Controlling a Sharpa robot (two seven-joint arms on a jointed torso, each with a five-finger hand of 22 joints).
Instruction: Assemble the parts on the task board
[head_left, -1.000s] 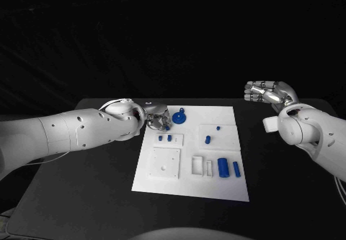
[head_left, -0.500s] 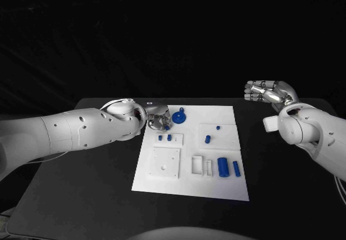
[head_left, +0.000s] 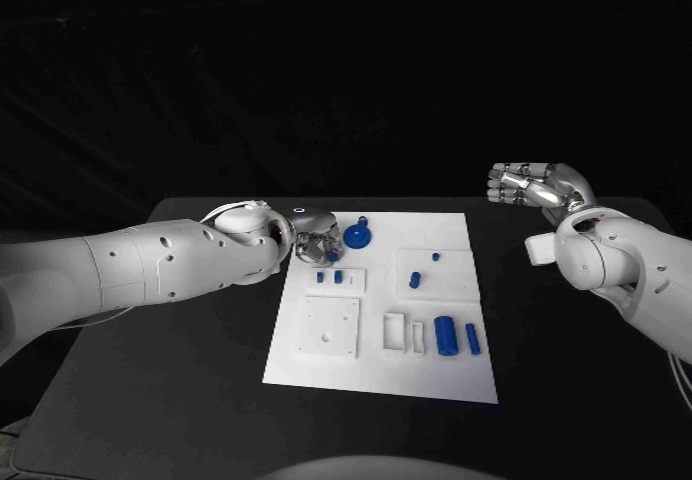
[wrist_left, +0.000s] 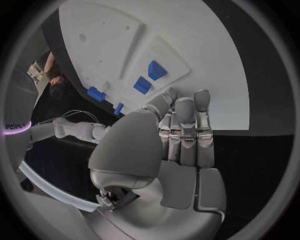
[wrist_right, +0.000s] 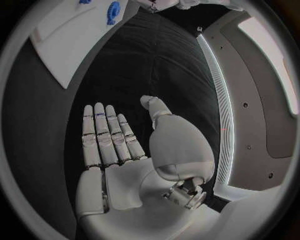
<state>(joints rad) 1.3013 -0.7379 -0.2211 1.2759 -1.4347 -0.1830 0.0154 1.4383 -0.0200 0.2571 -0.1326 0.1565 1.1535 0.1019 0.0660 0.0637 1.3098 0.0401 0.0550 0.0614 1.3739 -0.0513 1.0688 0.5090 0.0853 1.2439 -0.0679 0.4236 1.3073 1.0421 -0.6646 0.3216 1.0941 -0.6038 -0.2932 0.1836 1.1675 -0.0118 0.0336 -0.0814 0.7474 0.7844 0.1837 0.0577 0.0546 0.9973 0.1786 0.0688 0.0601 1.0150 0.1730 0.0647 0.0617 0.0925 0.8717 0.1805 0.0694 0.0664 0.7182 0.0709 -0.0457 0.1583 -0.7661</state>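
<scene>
1. My left hand (head_left: 315, 238) sits over the far-left corner of the white rectangular task board (head_left: 382, 370), which lies flat mid-table on the black table (head_left: 159, 390).
2. Its fingers (wrist_left: 186, 131) are curled close together; I cannot tell whether they grip anything.
3. Just beside that hand lies the round blue disc-shaped part with a small tab (head_left: 358, 236).
4. My right hand (head_left: 537, 185) is raised beyond the board's far-right corner, well apart from it — fingers (wrist_right: 103, 137) slightly bent and close together, holding nothing.
5. Other parts on the board — two small blue blocks (head_left: 330, 275) on a raised white plate, two upright blue pegs (head_left: 424, 270), two blue cylinders (head_left: 456, 335) near the front-right.
</scene>
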